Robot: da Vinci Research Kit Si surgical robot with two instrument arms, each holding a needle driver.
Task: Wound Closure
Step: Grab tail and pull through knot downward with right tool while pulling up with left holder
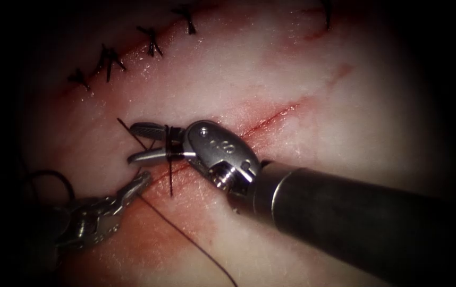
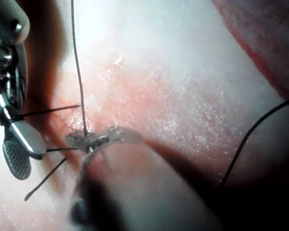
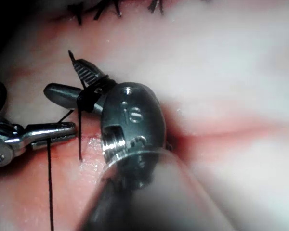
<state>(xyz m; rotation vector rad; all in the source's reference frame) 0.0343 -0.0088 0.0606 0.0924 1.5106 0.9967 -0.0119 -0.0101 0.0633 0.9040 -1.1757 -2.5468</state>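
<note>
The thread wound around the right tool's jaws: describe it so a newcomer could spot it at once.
Follow the big dark shaft in from the right to the right tool, whose open jaws lie over the cut in the tissue. The thread loops wrap the base of those jaws. Unlike the finished stitches above, they encircle metal, not tissue.

Markings are stamped on the wrist housing of the right arm's tool (image 1: 144, 142). They resemble digits. The characters cannot be read with certainty.

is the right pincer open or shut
Open: the right pincer has its jaws spread apart, with thread looped around them near the hinge.
</note>
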